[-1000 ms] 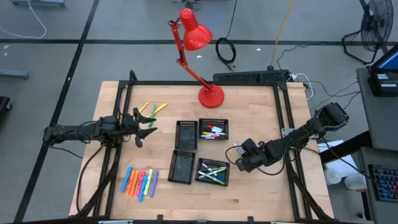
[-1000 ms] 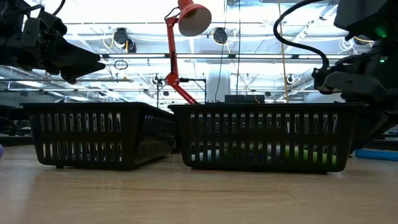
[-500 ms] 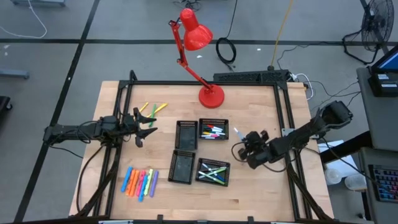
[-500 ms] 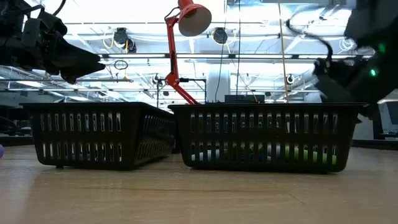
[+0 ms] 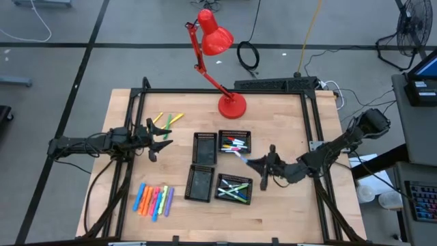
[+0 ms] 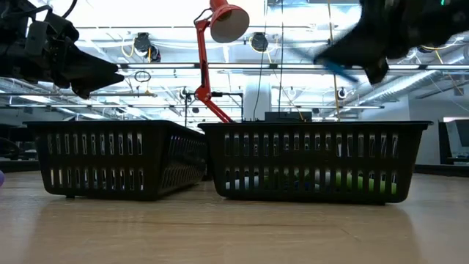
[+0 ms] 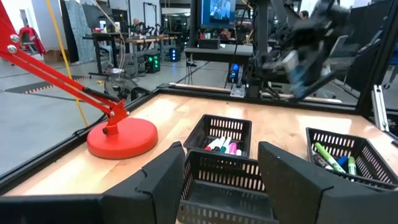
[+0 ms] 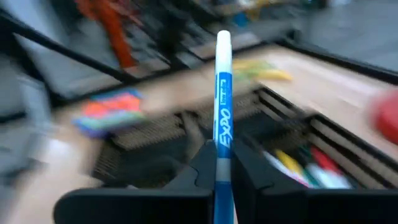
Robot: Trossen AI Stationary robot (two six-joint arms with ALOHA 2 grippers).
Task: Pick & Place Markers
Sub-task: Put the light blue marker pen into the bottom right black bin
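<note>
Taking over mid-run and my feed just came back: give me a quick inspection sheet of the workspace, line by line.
Surface: wooden table inside a black frame.
Job's things: blue-and-white Expo marker held by the right gripper; neon highlighters loose at front left; yellow-green markers loose at back left; four black mesh trays, the two right ones holding markers, the two left ones apparently empty.
Clutter: red desk lamp at the table's back edge.
Grippers: right shut on the marker, above the table beside the right trays; left gripper open, waiting at the left side.
Cables: coil and leads on the floor behind.
Surroundings: fan, workstation at right.
</note>
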